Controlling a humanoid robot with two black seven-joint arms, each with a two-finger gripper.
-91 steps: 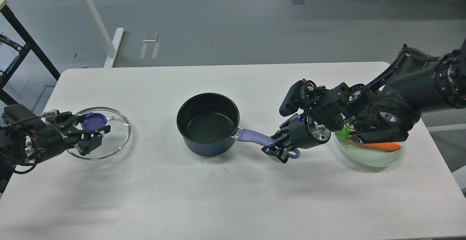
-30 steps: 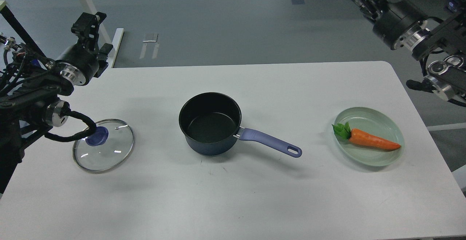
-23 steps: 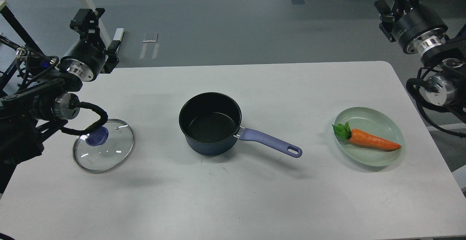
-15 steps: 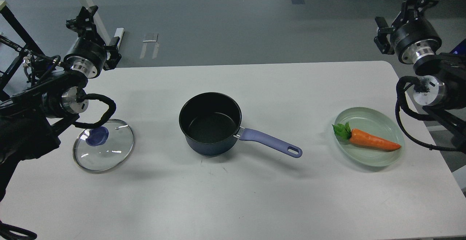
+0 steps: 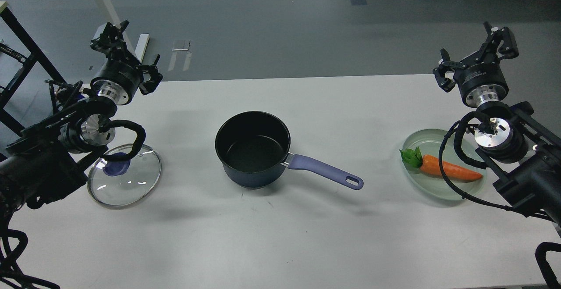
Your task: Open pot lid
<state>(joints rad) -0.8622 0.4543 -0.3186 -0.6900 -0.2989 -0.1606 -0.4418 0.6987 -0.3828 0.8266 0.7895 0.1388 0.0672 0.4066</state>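
The dark pot (image 5: 252,148) stands uncovered at the middle of the white table (image 5: 280,236), its purple handle (image 5: 324,171) pointing right and toward me. The glass lid (image 5: 125,176) with its blue knob (image 5: 115,166) lies flat on the table to the pot's left. My left gripper (image 5: 130,55) is open and empty, raised above the table's far left corner, well clear of the lid. My right gripper (image 5: 473,56) is open and empty, raised above the far right corner.
A pale green plate (image 5: 438,142) with an orange carrot (image 5: 447,170) sits at the right, partly crossed by my right arm's cable. My left arm's cable hangs over the lid's far side. A white table leg and a black frame stand beyond the far left.
My left gripper let go of the lid knob and my right let go of the pot handle. Both arms rose and drew back to the far corners. Pot and lid stay put.
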